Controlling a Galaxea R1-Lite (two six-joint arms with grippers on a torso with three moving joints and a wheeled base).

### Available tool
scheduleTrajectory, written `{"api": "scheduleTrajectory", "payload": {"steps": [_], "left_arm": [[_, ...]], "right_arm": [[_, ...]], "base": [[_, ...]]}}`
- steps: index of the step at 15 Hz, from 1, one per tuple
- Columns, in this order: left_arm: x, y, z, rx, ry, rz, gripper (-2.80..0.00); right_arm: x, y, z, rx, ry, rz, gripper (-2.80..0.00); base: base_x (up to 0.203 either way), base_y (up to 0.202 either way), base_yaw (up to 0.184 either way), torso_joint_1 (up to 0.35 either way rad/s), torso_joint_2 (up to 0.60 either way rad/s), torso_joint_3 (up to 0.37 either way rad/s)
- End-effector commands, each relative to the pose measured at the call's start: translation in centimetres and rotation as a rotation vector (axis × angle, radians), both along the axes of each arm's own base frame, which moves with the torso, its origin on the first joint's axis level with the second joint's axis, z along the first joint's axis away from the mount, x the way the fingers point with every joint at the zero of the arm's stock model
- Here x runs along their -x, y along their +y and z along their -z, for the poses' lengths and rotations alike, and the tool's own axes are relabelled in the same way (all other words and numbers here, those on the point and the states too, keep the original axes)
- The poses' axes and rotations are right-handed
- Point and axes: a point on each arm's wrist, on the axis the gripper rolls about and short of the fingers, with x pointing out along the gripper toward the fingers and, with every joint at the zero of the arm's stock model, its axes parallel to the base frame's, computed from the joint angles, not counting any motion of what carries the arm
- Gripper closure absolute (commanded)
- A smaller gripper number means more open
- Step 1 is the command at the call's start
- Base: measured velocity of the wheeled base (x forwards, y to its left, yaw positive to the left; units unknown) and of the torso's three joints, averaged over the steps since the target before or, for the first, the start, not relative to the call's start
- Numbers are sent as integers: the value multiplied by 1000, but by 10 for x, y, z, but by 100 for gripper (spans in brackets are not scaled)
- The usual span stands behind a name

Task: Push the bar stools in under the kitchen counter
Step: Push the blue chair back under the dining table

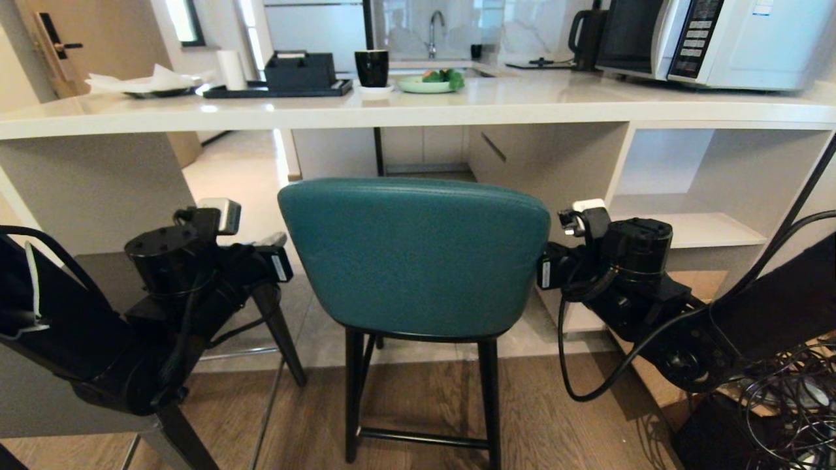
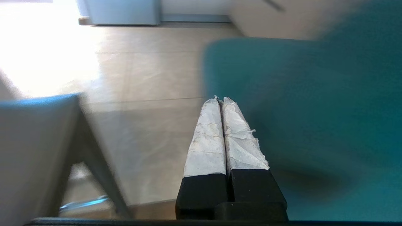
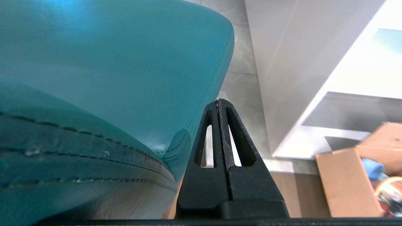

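Before the kitchen counter (image 1: 405, 111), teal stool (image 1: 418, 258) between left gripper (image 2: 221, 100) and right gripper (image 3: 218, 102), jaws pressed together, empty.

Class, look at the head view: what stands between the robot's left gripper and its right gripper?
The teal stool's curved padded back stands between the shut left gripper and shut right gripper, one at each side edge, in the head view.

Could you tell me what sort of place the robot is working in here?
Most likely a home kitchen: a white counter carries a microwave, a far counter behind it has a sink tap, and a teal bar stool stands before the white counter.
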Motion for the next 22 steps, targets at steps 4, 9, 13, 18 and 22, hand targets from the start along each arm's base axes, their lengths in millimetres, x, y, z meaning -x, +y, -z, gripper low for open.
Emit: {"api": "scheduleTrajectory", "payload": {"steps": [4,9,13,18,22], "left_arm": [[-5,0,4,0,3,2,0],[-10,-2,6,-1,0,6,0],[-36,2,12,3,-19,-19,0],[-40,-18,19,3,-16,30,0],[-31,-46,15,6,-25,108,0]], "right_arm": [[-14,12,2,-3,-7,-13,0],[-14,5,2,-6,-5,6,0],[-5,5,-2,-6,-7,-5,0],[-7,7,-2,-4,-8,-9,0],[-21,14,0,-8,-19,-10,0]], "base": [[0,0,0,0,0,0],[0,0,0,0,0,0],[0,0,0,0,0,0],[0,0,0,0,0,0],[0,0,0,0,0,0]]}}
